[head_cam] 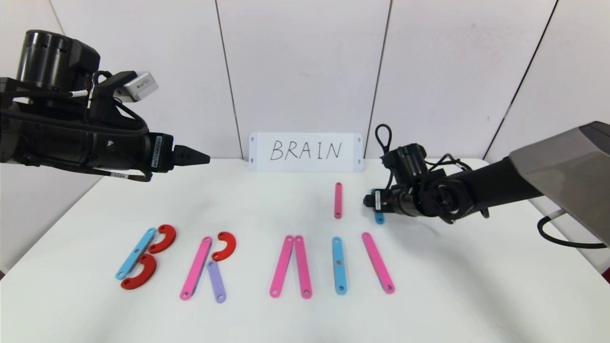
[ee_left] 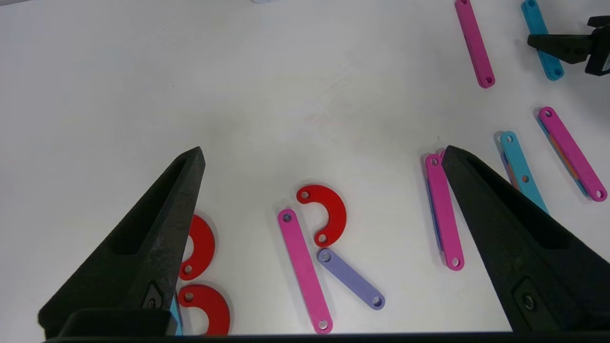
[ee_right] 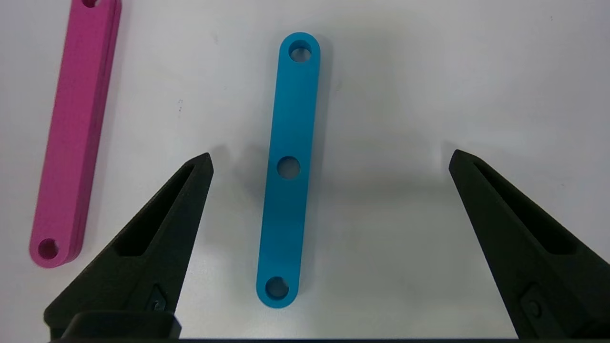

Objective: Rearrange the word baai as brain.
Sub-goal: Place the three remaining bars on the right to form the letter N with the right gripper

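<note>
A: Where are the letter pieces lying?

B: They are lying in a row along the near part of the worktop [head_cam: 257,209]; at the robot's left, a light-blue strip [head_cam: 136,253] and two red curves [head_cam: 163,238] are forming a B; next, a pink strip [head_cam: 196,268], a red curve [head_cam: 224,246] and a purple strip [head_cam: 216,281] are forming an R; two pink strips [head_cam: 291,266] are meeting at their far ends as an open A; a light-blue strip [head_cam: 339,265] is standing as an I; a slanted pink strip [head_cam: 377,262] is lying to its right.

A: And farther back?

B: A short pink strip [head_cam: 338,200] and a blue strip [ee_right: 288,171] are lying side by side, apart, before the white card [head_cam: 306,152] reading BRAIN.

A: What are the end effectors doing?

B: The right end effector [ee_right: 329,162] is hovering over the blue strip with its fingers spread wide, one on either side, touching nothing; the left end effector [ee_left: 321,157] is hanging high above the worktop's left side, fingers likewise wide apart and holding nothing.
</note>
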### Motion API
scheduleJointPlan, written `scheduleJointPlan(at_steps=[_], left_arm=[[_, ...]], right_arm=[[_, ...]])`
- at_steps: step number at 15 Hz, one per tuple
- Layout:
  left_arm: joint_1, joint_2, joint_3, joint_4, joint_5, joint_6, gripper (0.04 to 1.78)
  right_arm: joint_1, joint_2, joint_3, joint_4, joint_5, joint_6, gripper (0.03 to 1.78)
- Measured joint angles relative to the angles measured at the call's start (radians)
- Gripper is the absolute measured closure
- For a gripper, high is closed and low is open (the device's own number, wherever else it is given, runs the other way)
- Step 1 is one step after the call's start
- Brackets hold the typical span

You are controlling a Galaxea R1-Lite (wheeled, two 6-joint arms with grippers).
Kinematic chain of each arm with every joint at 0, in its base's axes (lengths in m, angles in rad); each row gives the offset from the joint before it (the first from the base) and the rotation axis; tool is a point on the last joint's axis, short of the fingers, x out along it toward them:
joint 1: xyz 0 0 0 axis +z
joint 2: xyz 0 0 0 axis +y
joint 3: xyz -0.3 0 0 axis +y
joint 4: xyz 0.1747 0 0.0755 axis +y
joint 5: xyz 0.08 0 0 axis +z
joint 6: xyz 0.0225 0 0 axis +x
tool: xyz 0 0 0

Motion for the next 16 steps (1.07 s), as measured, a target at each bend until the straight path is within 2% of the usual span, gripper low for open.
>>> scheduleJointPlan(at_steps=[2,5,7,11,12,13,16], left_arm=[[0.000,0.000,0.000,0.000,0.000,0.000,0.08],[0.000,0.001,0.000,0.000,0.000,0.000,0.08],[0.000,0.001,0.000,0.000,-0.001,0.000,0.08],[-0.002,0.001,0.000,0.000,-0.001,0.000,0.08],[-0.003,0.001,0.001,0.001,-0.001,0.000,0.08],[-0.003,0.001,0.001,0.001,-0.001,0.000,0.08],[-0.009,0.001,0.002,0.002,0.000,0.000,0.08]], right_arm=[[-0.003,0.023,-0.014,-0.005,0.000,0.000,0.10],[0.004,0.036,-0.019,-0.010,0.000,0.002,0.33],[0.009,0.038,-0.019,-0.010,0.000,0.003,0.61],[0.009,0.040,-0.020,-0.007,0.001,0.005,1.30],[0.009,0.041,-0.020,-0.007,0.005,0.007,1.42],[0.009,0.041,-0.018,-0.006,0.009,0.009,1.51],[0.009,0.040,-0.015,-0.005,0.009,0.012,1.53]])
